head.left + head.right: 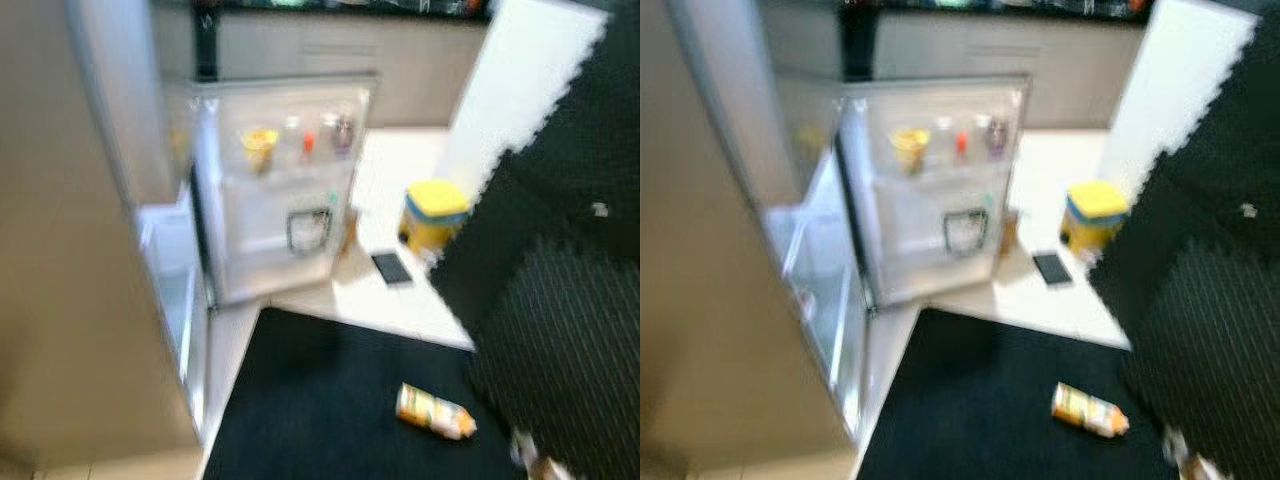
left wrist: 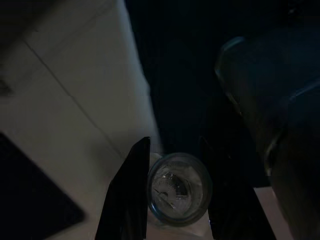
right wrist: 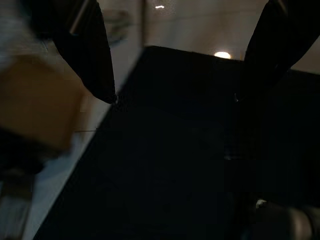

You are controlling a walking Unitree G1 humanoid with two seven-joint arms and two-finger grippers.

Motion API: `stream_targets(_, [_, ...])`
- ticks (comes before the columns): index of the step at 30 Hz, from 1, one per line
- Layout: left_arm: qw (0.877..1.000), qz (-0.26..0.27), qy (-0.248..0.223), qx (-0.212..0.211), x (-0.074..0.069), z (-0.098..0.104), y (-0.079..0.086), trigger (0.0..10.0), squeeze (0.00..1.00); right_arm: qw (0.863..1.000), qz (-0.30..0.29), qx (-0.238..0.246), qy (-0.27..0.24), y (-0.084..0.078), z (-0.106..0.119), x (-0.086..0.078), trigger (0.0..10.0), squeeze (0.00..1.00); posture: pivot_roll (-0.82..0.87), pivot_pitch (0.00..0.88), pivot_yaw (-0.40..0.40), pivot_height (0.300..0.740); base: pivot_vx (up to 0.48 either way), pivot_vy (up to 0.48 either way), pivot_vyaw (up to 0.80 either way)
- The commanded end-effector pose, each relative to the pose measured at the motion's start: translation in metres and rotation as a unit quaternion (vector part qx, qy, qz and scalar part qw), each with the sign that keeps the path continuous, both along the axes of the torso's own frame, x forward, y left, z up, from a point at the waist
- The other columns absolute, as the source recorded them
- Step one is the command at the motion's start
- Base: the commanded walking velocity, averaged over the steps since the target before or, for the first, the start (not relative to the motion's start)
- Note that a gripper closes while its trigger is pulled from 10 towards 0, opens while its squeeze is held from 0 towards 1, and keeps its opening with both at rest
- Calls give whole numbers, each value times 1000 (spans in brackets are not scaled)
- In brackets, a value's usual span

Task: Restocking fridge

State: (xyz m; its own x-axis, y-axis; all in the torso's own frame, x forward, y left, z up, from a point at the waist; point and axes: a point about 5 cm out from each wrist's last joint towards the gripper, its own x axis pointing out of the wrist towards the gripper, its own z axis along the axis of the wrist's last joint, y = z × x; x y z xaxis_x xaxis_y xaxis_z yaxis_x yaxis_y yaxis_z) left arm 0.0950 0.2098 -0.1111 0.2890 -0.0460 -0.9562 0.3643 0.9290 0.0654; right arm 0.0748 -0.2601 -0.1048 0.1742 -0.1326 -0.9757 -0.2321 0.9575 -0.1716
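beige cabinet wall (image 1: 60, 260) at the robot's left, blurred by camera motion. white fridge (image 1: 820, 270) standing open just beyond it, pale shelves inside. fridge door (image 1: 285, 190) swung wide toward the room, small items in its racks: something yellow, something red, a darker jar, too smeared to name. black foam mat (image 1: 330, 400) across the lower floor, white tile (image 1: 400, 170) past it, more black interlocking mat (image 1: 570, 250) climbing at the right. yellow-lidded tub (image 1: 435, 213) on the tile near the door's free edge, flat dark slab like a phone (image 1: 391, 267) beside it. orange-and-white bottle (image 1: 1090, 410) lying on the black mat, long axis across the view, well apart from the fridge and over on the robot's right side.

left gripper (image 2: 170, 195) in its wrist view: black fingers pinching a clear round jar or bottle (image 2: 179, 189), seen end-on, mouth or base toward the camera, tile and dark mat below. right gripper (image 3: 175, 97) in its wrist view: fingers spread wide, nothing between them, only dark mat beneath.

likely carrying the held jar toward the open fridge, which lies ahead and to the left, so nearer the loaded left arm. bottle on the mat better placed for the free right arm, judging by side alone.
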Motion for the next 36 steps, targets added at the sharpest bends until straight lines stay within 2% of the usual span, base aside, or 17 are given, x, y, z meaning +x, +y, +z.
stream_targets(1, [1000,-4,-9,-19,3,-1,-11,10000,0,1000,-3,-4,-9,-2,2,7,10000,0,23,0,-29,740,296,0,-800])
stream_targets(7, [1000,10,-16,-24,4,0,-11,10000,0,1000,-6,-2,-13,-1,2,8,10000,0,23,0,-28,740,0,0,-800])
stream_targets(16, [999,13,-15,-30,4,0,-12,10000,0,1000,-7,-1,-18,-2,2,8,10000,0,24,0,-31,740,0,0,0])
stream_targets(30, [999,19,-13,-29,3,-1,-11,10000,0,1000,-6,0,-18,-2,2,9,10000,0,24,0,-31,740,0,-453,0])
stream_targets(36, [999,27,-17,-25,4,0,-10,10000,0,1000,-6,0,-19,-2,2,9,10000,0,24,0,-33,740,0,0,0])
